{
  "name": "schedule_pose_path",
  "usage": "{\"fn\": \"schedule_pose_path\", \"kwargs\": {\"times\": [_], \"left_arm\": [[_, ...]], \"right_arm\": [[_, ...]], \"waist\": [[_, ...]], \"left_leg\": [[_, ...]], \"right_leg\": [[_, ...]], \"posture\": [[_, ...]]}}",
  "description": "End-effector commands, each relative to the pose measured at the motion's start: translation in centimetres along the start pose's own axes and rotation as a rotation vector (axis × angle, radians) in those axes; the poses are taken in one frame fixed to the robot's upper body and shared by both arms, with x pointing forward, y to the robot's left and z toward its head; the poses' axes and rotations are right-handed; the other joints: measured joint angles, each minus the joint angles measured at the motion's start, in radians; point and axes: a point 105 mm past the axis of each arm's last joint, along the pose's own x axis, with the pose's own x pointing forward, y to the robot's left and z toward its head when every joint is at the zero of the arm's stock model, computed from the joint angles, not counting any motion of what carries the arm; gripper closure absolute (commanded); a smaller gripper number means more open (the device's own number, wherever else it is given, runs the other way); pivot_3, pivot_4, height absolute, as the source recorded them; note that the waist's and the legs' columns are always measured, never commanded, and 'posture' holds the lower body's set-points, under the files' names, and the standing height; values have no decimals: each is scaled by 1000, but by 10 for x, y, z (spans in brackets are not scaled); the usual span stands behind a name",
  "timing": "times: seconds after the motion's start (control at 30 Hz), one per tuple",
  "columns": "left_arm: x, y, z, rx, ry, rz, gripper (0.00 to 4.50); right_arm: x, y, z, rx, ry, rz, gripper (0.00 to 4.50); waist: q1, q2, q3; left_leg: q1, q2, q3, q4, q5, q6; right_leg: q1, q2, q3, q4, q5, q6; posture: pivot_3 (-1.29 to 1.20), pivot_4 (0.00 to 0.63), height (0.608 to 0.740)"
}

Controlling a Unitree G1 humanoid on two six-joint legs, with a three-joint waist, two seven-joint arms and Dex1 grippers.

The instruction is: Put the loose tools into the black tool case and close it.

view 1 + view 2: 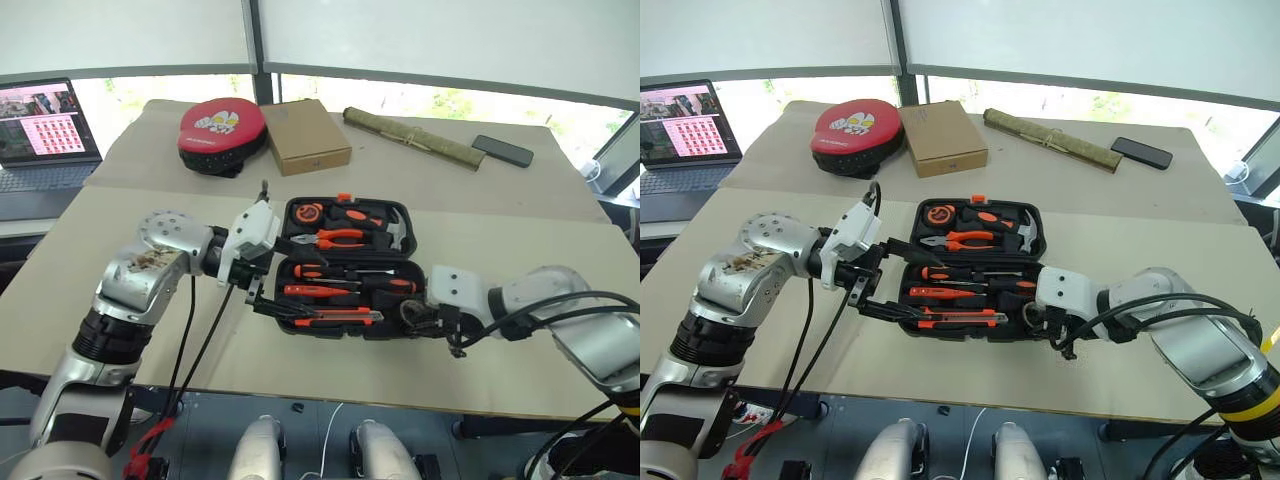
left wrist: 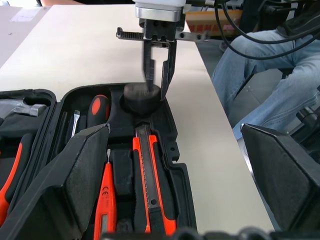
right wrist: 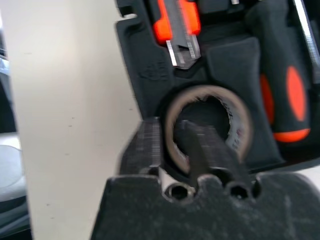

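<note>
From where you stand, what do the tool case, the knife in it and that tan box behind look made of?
The black tool case looks like matte moulded plastic with shaped slots. The utility knife seems orange-and-black plastic with a metal blade tip, probably steel. The box looks like plain brown cardboard with a dull surface.

Daylight pours in from the windows (image 1: 400, 95) behind the table (image 1: 480, 230), washing them out white, shadows under the arms stay soft, and the right wrist view blurs up close on the tool case (image 3: 150, 75).
</note>
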Motion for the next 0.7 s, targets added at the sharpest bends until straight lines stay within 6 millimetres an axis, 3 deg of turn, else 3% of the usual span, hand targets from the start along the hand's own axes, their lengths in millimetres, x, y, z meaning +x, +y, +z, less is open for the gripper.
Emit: {"fn": "schedule_pose_path", "kwargs": {"times": [0.03,0.17,0.3,0.37,0.47,0.5,0.53,0.6,0.7], "left_arm": [[-2,3,11,66,1,10,0],[-4,6,9,56,6,38,0],[-20,19,-5,19,38,167,0],[-43,33,-21,-37,57,319,0],[-69,42,-45,-94,117,461,619],[-78,43,-56,-113,158,502,814],[-83,43,-64,-124,184,526,1320],[-89,42,-79,-138,240,554,1914],[-80,37,-91,-139,283,521,2973]], "right_arm": [[-8,7,19,-9,-77,34,1855],[-22,3,32,25,-131,6,541],[-43,-26,28,135,-178,-158,541],[-59,-50,8,258,-192,-281,1102],[-67,-66,-15,349,-188,-364,2068],[-65,-70,-24,361,-172,-387,2184],[-64,-74,-31,365,-160,-402,2639],[-56,-78,-41,364,-138,-412,3276],[-38,-87,-45,333,-119,-411,4305]], "waist": [[0,0,0],[0,0,0],[1,0,0],[1,0,0],[-1,0,0],[-1,0,0],[-1,0,0],[-1,0,0],[-2,0,0]], "left_leg": [[0,0,0,0,0,0],[0,0,0,0,0,0],[0,0,0,0,0,0],[0,0,0,0,0,0],[0,0,0,0,0,0],[0,0,0,-1,0,0],[0,0,1,-1,0,0],[0,0,1,-1,0,0],[0,0,2,-1,0,0]], "right_leg": [[0,0,0,0,0,0],[0,0,0,0,0,0],[0,0,0,0,0,0],[0,0,0,0,0,0],[0,0,0,0,0,0],[-1,0,0,0,0,0],[-1,0,0,0,0,0],[-1,0,0,0,0,0],[-1,0,1,0,0,0]], "posture": [[0,150,740],[0,150,740],[0,150,740],[0,150,740],[0,150,740],[0,150,740],[0,150,740],[0,150,740],[0,150,740]]}}
